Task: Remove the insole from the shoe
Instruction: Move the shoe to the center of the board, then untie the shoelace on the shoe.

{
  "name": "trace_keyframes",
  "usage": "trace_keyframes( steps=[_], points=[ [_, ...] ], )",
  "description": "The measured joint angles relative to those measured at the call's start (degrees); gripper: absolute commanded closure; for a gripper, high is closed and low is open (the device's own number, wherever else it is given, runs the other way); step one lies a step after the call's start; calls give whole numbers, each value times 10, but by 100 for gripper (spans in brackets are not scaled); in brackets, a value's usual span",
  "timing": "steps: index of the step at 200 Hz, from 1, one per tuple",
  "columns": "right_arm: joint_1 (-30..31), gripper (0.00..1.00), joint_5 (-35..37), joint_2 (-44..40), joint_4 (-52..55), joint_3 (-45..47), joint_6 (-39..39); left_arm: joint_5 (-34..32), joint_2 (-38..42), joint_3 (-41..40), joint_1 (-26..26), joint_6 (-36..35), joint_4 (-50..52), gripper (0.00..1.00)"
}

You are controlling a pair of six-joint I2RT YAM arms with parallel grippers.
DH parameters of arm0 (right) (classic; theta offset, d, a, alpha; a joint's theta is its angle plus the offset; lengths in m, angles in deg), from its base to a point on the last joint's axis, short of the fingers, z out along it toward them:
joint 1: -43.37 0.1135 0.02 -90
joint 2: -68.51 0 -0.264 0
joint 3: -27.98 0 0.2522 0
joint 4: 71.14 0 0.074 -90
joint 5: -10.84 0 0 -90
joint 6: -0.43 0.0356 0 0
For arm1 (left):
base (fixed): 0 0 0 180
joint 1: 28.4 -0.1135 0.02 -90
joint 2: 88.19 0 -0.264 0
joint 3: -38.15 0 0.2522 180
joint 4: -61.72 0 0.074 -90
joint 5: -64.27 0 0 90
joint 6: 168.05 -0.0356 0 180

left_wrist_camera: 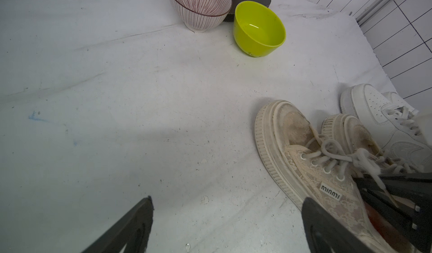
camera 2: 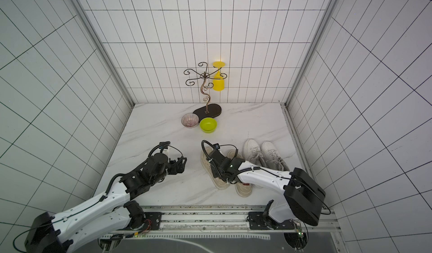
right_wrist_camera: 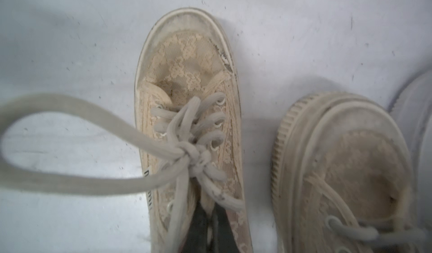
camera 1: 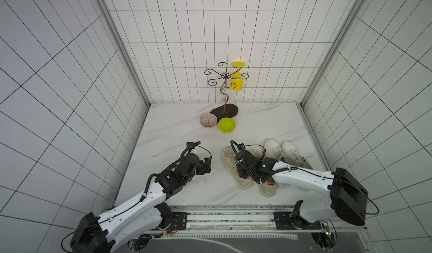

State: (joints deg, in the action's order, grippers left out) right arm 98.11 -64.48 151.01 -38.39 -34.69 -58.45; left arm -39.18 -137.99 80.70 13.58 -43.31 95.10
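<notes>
The beige lace shoe (camera 1: pixel 230 157) (camera 2: pixel 207 157) lies on the white tabletop, toe pointing away, its laces tied. My right gripper (right_wrist_camera: pixel 208 205) (camera 1: pixel 242 173) reaches into the shoe's opening behind the laces. It is shut, with a thin pale edge of the tongue (right_wrist_camera: pixel 210 232) pinched between its dark fingers. The insole is partly hidden inside the shoe. In the left wrist view the same shoe (left_wrist_camera: pixel 304 167) shows the reddish insole under those fingers. My left gripper (left_wrist_camera: pixel 227 200) (camera 1: pixel 207 164) hovers open over bare table to the shoe's left, holding nothing.
A second beige shoe (camera 1: pixel 266 188) lies right beside the first, partly under my right arm. Two white sneakers (camera 1: pixel 287 151) sit farther right. A striped bowl (camera 1: pixel 208 120), a green bowl (camera 1: pixel 226 124) and a metal stand (camera 1: pixel 224 110) holding a yellow cup (camera 1: pixel 238 81) stand at the back.
</notes>
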Motion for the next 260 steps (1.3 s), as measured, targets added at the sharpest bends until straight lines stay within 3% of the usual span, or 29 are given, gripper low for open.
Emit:
trace_keyframes(
  steps=[48, 85, 114, 158, 198, 260],
  points=[
    [-6, 100, -2, 89, -49, -103, 7, -22, 18, -11, 0, -10, 6, 2],
    [-19, 100, -5, 121, -64, -127, 15, -27, 8, -11, 0, -17, 7, 2],
    [-24, 74, -14, 123, -66, -127, 17, -4, -28, -10, 0, -22, -2, 3],
    [-48, 59, -79, 68, -79, -124, -8, 57, -90, 8, 0, -17, -20, 4],
    [-103, 57, -134, -45, -111, -64, -24, 103, -125, 10, 9, 8, -70, 4],
    [-119, 56, -149, -10, -112, -12, -45, 122, -230, 55, 23, 35, -113, 3]
  ],
)
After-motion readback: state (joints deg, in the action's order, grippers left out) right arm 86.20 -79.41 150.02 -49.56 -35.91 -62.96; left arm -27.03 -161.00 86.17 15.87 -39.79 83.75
